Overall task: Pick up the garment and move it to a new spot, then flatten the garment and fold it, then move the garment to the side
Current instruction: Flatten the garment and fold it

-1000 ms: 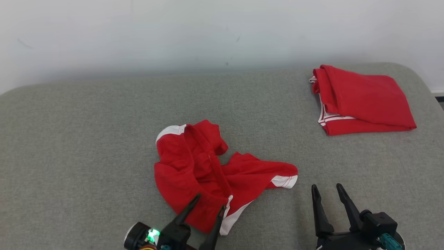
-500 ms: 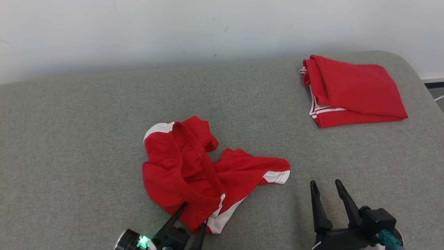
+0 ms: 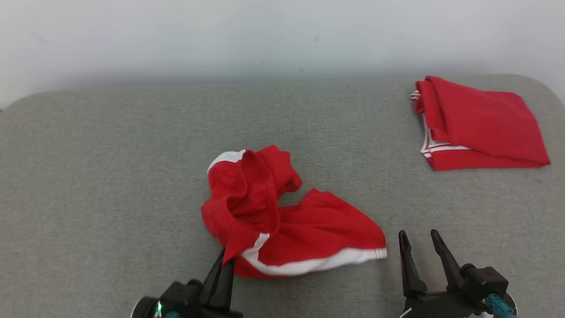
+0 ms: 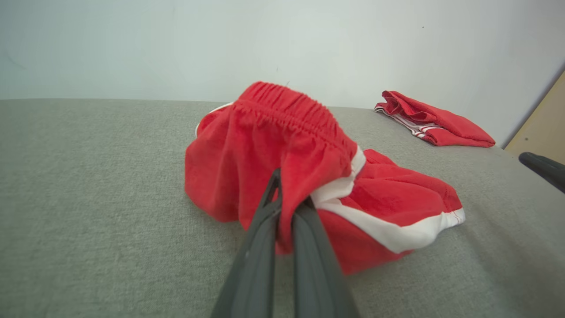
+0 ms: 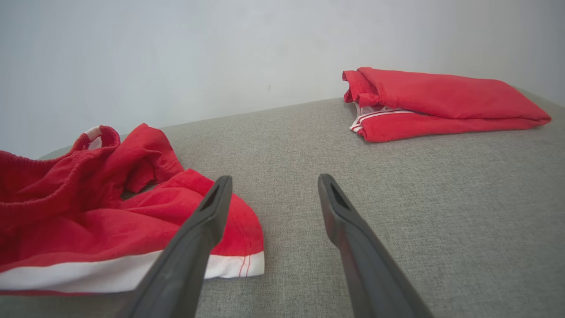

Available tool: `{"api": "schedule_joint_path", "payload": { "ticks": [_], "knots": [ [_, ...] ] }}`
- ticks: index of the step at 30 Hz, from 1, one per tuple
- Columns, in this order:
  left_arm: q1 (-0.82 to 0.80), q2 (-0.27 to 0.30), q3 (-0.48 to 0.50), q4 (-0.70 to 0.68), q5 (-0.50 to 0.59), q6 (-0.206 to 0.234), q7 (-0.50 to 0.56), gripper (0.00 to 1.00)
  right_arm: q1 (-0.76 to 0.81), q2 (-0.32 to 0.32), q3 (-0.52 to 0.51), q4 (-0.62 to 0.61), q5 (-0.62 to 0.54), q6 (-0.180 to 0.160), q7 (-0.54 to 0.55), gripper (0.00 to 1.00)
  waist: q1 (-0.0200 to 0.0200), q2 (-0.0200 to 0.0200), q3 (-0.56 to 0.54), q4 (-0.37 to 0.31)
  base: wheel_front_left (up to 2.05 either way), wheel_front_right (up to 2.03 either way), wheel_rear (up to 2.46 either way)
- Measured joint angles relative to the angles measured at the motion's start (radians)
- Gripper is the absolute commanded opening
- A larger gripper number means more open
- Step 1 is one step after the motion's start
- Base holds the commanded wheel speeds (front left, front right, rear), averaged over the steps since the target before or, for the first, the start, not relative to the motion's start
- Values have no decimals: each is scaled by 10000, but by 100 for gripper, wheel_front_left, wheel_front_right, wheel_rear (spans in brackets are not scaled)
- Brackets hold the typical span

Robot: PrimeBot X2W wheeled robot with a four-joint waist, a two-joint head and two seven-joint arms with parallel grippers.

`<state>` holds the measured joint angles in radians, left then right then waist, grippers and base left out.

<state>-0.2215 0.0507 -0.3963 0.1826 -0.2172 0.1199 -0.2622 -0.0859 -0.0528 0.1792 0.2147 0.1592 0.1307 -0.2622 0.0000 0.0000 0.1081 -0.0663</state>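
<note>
The garment (image 3: 282, 216), red shorts with white trim, lies crumpled in the middle of the grey padded surface (image 3: 110, 176). My left gripper (image 3: 225, 260) is shut on the garment's near edge; in the left wrist view a fold of red cloth (image 4: 287, 176) is pinched between the two dark fingers (image 4: 265, 229) and lifted a little. My right gripper (image 3: 419, 238) stands open just right of the garment's white hem (image 5: 229, 267), its fingers (image 5: 207, 216) empty and touching nothing.
A second red garment (image 3: 476, 123), folded, lies at the back right of the grey surface, seen too in the right wrist view (image 5: 441, 101). A pale wall (image 3: 265, 39) rises behind the surface.
My left gripper shifted the garment and then closed on its near edge; the white trim now runs along the front. The camera shifted. The right gripper stayed open.
</note>
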Motion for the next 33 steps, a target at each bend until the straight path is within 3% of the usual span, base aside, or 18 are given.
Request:
{"api": "schedule_joint_path", "payload": {
  "ticks": [6,7,8,14,20,27,33],
  "knots": [
    [809,2,284,63,-428,-128,2,2,86,0,42,88,-12,0,-12,100,0,0,-86,578,0,0,0],
    [884,-4,276,117,-472,-127,2,29,104,-4,31,109,-13,0,-12,100,0,0,-101,662,0,0,0],
    [965,-6,263,240,-472,-125,0,100,117,-8,17,128,-15,-2,-12,100,0,0,-117,742,0,0,0],
    [1055,-6,267,422,-410,-128,-12,100,136,-33,-15,188,-29,0,-12,100,0,1,-219,1120,0,0,0],
    [1351,15,268,-686,414,-130,-13,100,185,-29,15,224,-12,0,-12,100,0,0,-361,1297,0,0,0],
    [1367,90,-408,-1546,1156,-483,-13,100,189,-23,113,293,46,0,-12,100,0,0,-446,1217,0,0,0],
    [934,203,-1118,-1187,1647,-894,8,100,162,-23,161,357,82,0,-12,100,0,0,-456,964,0,0,0]
  ]
}}
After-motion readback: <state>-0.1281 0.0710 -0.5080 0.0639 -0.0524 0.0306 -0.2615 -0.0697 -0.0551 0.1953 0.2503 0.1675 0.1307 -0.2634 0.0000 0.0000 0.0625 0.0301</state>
